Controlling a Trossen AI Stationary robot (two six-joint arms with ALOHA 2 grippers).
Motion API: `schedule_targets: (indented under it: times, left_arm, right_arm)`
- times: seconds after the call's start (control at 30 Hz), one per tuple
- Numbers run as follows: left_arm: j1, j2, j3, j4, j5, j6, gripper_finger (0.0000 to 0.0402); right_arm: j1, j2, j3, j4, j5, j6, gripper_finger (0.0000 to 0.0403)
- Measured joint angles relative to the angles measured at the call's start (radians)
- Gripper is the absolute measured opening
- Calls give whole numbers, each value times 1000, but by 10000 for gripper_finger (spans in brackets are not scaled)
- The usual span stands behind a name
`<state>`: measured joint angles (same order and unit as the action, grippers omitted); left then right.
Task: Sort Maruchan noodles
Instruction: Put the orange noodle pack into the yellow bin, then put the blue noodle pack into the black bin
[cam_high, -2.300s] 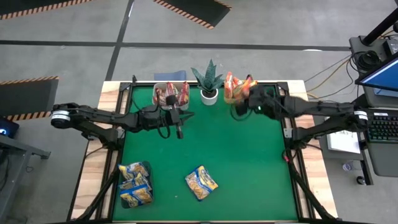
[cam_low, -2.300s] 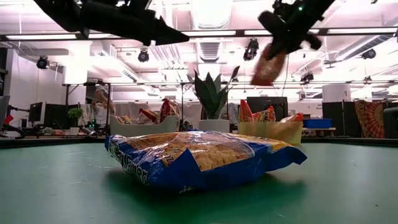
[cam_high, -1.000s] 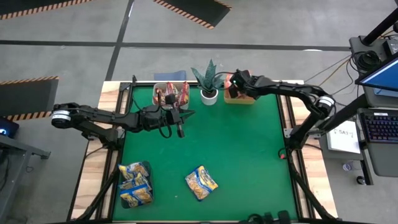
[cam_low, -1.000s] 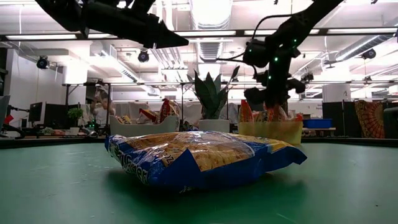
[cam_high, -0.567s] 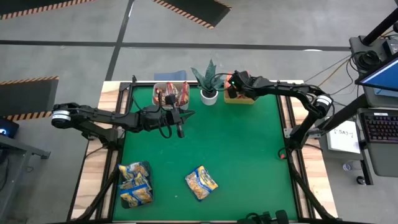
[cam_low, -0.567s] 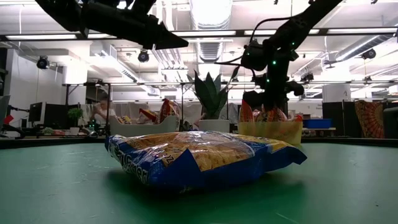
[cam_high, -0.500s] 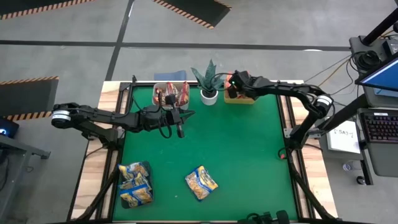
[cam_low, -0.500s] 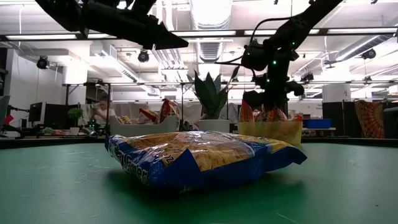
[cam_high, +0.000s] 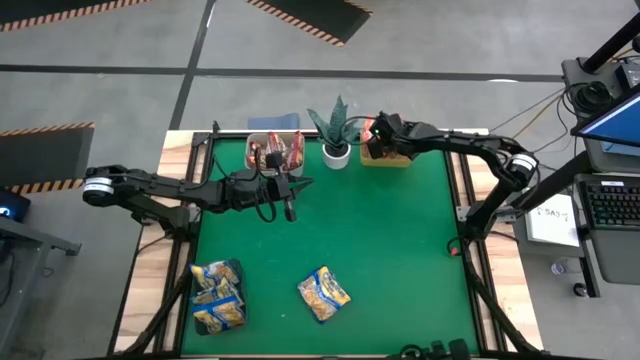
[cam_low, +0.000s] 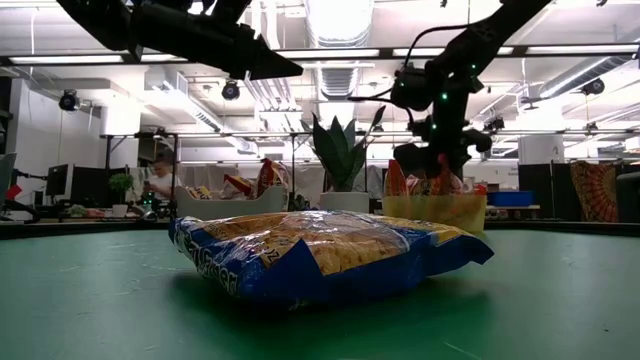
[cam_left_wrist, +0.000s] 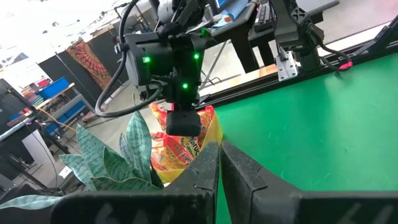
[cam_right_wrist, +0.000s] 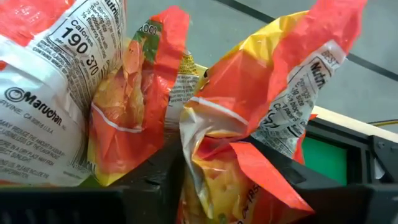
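At the worktop's (cam_high: 400, 250) far edge, right gripper (cam_high: 372, 141) in the orange-red noodle packets (cam_right_wrist: 236, 143)
Its fingers straddle one packet in the yellow bin (cam_low: 434, 211), partly apart; a grip cannot be told. Left gripper (cam_high: 289, 210) hangs closed, empty, near the far-left bin (cam_high: 256, 141). Yellow-blue packets (cam_high: 322, 293) lie near the front edge

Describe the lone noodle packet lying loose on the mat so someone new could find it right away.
On the green mat, look along the edge opposite the potted plant. Right of a tray of yellow-blue packets lies one yellow-blue packet, tilted. It alone sits bare on the mat, in no container.
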<state>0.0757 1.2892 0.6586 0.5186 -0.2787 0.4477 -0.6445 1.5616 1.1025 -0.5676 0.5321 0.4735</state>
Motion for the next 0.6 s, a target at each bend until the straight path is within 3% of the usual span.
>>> schedule_targets:
  times: [0.4, 0.6]
  left_arm:
    - [0, 0, 0, -2, 0, -19, 0]
    - [0, 0, 0, 3, 0, -65, 0]
  right_arm:
    - [19, -16, 183, -297, 14, -53, 209]
    - [123, -134, 142, -323, 17, -74, 222]
